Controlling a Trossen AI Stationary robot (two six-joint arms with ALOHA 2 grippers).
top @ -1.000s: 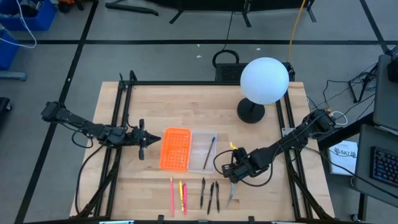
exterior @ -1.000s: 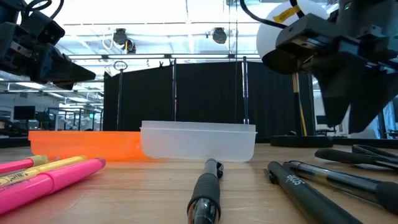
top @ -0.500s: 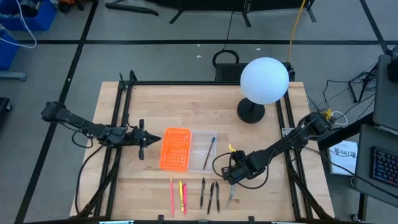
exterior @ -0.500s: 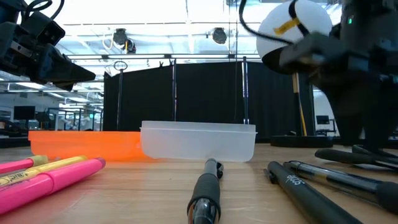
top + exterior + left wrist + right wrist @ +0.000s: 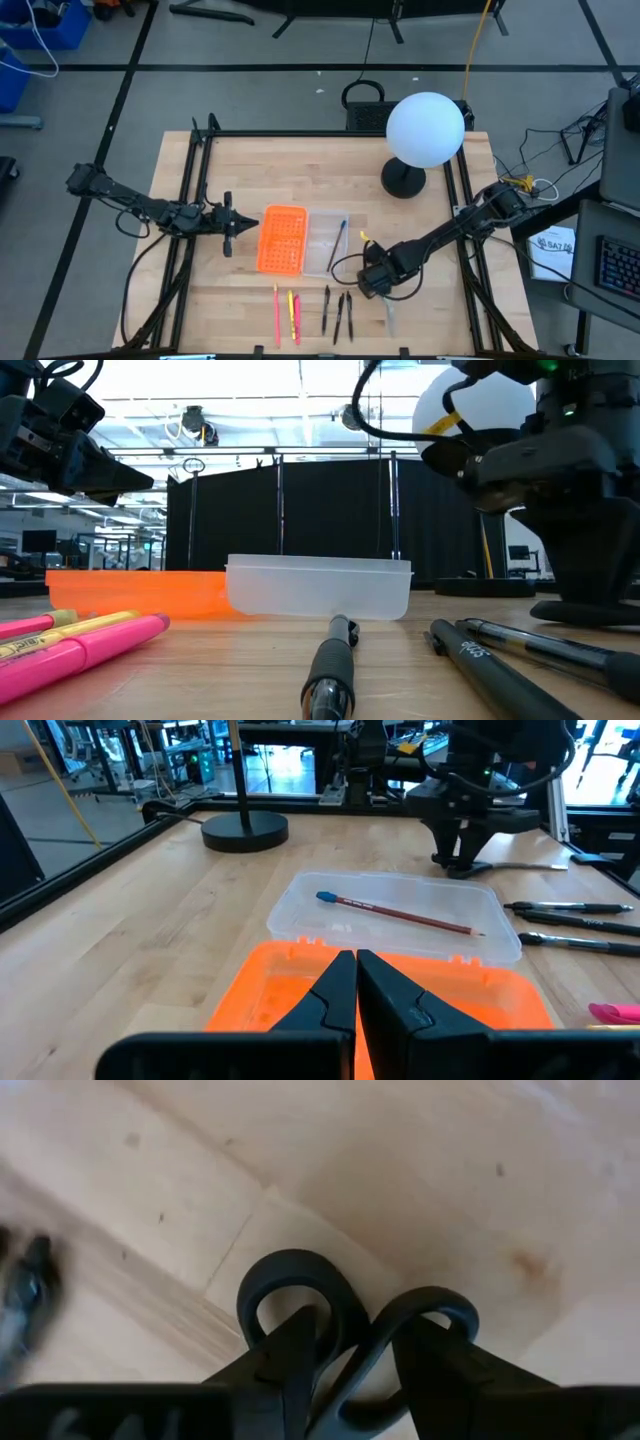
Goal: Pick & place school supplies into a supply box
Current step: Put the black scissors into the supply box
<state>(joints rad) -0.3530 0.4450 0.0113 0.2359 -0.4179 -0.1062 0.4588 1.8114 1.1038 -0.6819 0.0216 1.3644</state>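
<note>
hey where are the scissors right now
In the high view the scissors lie on the table's front right part, just right of the black pens, blades toward the front edge. The right gripper sits over their handles.

The table (image 5: 250, 175) was pale matt wood, the supply box (image 5: 400, 920) frosted translucent plastic, the scissors (image 5: 340, 1320) smooth black-handled

supply box (image 5: 326, 242): clear, milky translucent plastic
pencil (image 5: 400, 914): dark red shaft, blue end
perforated tray (image 5: 282, 238): bright orange, dotted with rows of small holes
highlighters (image 5: 286, 314): pink, one yellow
pens (image 5: 337, 312): black
scissors (image 5: 345, 1330): black handle loops
globe lamp (image 5: 425, 129): white ball, black base
table (image 5: 300, 170): pale wood planks, black frame
right gripper (image 5: 374, 281): black
left gripper (image 5: 229, 223): black
</note>
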